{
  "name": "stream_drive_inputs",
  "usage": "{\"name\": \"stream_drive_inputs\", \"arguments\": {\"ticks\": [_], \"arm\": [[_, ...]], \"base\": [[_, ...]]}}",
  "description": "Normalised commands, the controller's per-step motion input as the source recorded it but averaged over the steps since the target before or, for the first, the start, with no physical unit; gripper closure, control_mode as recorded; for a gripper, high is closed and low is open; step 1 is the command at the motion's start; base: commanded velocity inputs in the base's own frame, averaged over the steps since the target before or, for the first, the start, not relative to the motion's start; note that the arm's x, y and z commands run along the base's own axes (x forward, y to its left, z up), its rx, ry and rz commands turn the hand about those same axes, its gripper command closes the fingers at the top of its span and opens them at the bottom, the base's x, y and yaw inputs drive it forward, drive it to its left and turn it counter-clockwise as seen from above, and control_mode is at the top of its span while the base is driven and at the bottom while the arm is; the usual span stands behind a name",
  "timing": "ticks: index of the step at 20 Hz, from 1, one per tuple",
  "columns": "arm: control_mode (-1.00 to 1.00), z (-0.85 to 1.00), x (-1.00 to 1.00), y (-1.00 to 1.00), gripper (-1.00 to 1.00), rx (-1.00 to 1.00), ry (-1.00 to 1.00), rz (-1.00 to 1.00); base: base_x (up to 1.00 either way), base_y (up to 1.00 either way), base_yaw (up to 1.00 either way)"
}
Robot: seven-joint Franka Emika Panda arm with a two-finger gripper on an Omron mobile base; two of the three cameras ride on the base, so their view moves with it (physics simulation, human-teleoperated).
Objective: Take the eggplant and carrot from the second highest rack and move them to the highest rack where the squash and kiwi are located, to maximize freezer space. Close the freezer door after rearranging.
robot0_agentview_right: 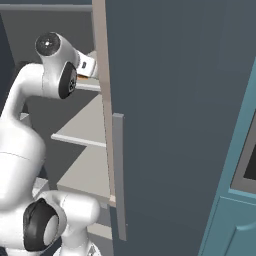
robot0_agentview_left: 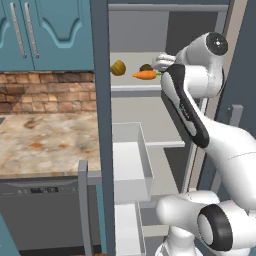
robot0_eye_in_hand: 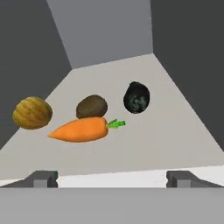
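We see teal cupboard doors (robot0_agentview_left: 45, 32) above a brick backsplash (robot0_agentview_left: 47, 92) and a marbled countertop (robot0_agentview_left: 45, 142).

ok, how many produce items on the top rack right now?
4. Squash far left, kiwi in the middle, carrot just in front of the kiwi, eggplant to the right. All lie on one shelf; nothing looks hidden behind them.
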Motion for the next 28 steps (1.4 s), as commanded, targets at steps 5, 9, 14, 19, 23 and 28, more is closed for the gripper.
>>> {"name": "stream_drive_inputs", "arguments": {"ticks": [5,9,14,19,23,28], "arm": [[-1.0,0.21,-0.99,0.0,-1.0,-0.07,-0.03,0.29],[-1.0,0.09,-1.0,0.0,-1.0,-0.03,0.0,0.1],[-1.0,0.01,-0.95,0.0,-1.0,0.0,0.01,0.0],[-1.0,0.0,-0.92,0.0,-1.0,0.0,0.0,0.0],[-1.0,0.0,-0.84,0.0,-1.0,0.0,0.01,0.0],[-1.0,0.0,-0.74,0.0,-1.0,0.0,0.0,0.0]], "base": [[0.0,0.0,0.0],[0.0,0.0,0.0],[0.0,0.0,0.0],[0.0,0.0,0.0],[0.0,0.0,0.0],[0.0,0.0,0.0]]}}
